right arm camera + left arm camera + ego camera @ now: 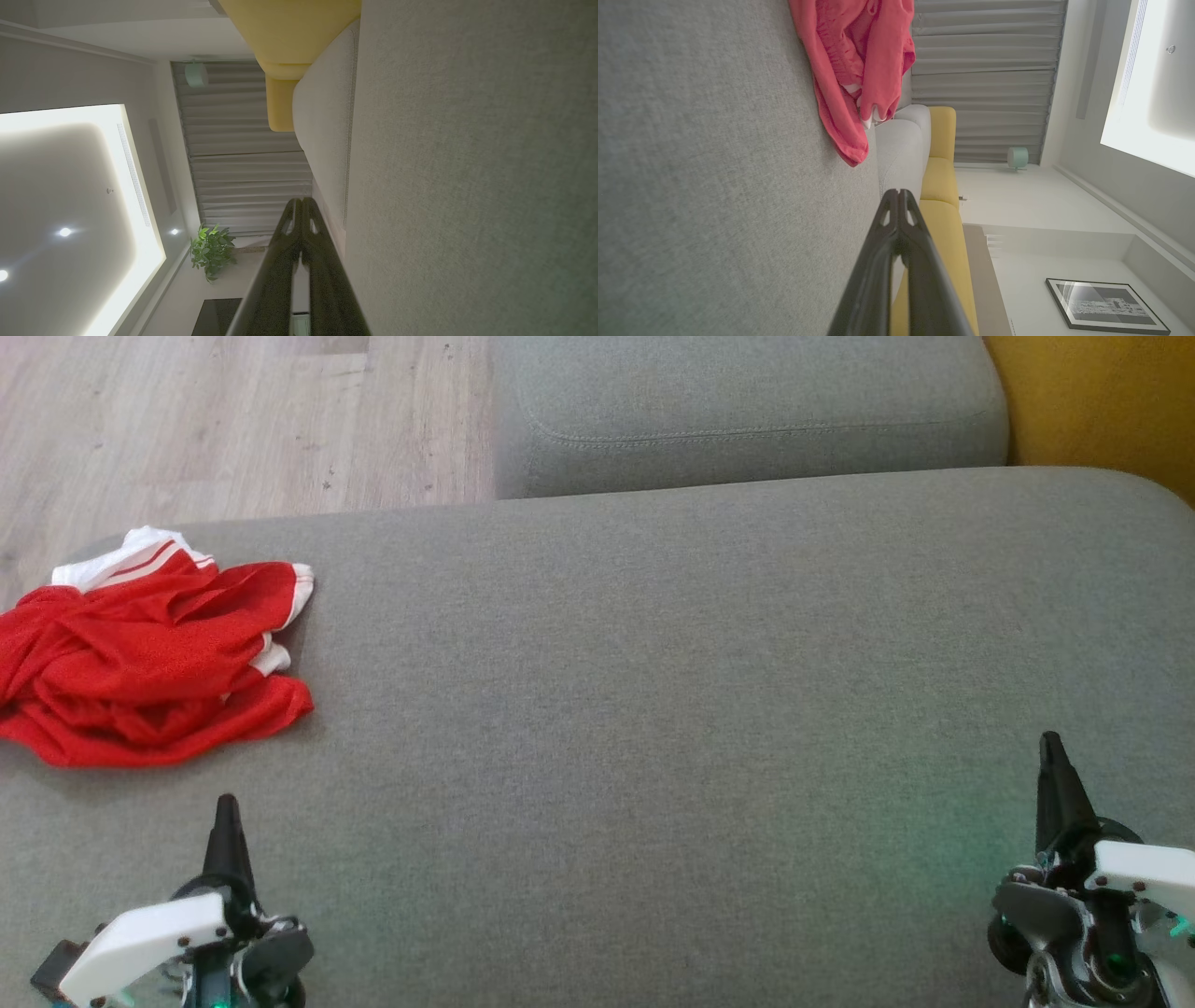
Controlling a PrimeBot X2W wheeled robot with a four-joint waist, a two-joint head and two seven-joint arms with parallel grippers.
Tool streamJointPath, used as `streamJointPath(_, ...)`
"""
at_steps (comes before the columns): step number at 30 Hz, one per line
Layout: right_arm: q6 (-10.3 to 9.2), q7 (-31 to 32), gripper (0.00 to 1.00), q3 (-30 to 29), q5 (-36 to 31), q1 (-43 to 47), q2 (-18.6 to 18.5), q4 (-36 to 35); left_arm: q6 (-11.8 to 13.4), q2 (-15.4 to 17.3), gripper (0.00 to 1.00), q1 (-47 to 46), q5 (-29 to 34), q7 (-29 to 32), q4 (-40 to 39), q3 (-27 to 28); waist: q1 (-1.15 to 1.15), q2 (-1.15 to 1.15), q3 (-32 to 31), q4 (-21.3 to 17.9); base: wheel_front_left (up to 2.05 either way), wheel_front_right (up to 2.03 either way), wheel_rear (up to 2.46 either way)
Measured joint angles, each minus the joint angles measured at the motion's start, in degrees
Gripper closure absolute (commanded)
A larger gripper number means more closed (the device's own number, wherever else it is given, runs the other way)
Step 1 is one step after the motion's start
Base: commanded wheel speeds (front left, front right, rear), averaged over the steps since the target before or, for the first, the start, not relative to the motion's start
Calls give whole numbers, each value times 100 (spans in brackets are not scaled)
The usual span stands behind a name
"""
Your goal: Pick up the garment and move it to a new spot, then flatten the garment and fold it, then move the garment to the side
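1. Head view: a crumpled red garment (149, 663) with white trim lies on the left side of a wide grey seat cushion (653, 709), at its left edge and partly cut off by the frame.
2. The left gripper (227, 812) sits at the near left, just on the near side of the garment and apart from it. Its two dark fingers are pressed together into one point and hold nothing.
3. The right gripper (1052, 742) sits at the near right, well apart from the garment, its fingers likewise pressed together and empty.
4. Past the seat's far edge stands a second grey cushion (747, 411), with yellow upholstery (1092, 401) at the far right and a wood floor (233, 420) at the far left.
5. Left wrist view: the closed fingertips meet over grey fabric, and the garment lies ahead of them, untouched.
6. Right wrist view: the fingertips meet beside bare grey fabric, with a pleated curtain (243, 154) and a potted plant (212, 249) in the room beyond.
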Motion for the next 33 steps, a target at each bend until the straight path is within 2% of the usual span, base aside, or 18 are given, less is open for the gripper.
streamJointPath(32, -1, -1, 100, 0, 0, 0, 1, 5, 1, 0, 100, 1, 0, 0, 5, -1, 0, 0, 0, 0, 0, 0, 0)
streamJointPath(33, -1, -1, 0, 5, -1, 19, 2, 68, 5, -1, 0, 16, -1, -4, 67, -9, 0, 0, 0, 0, 0, 0, 0)
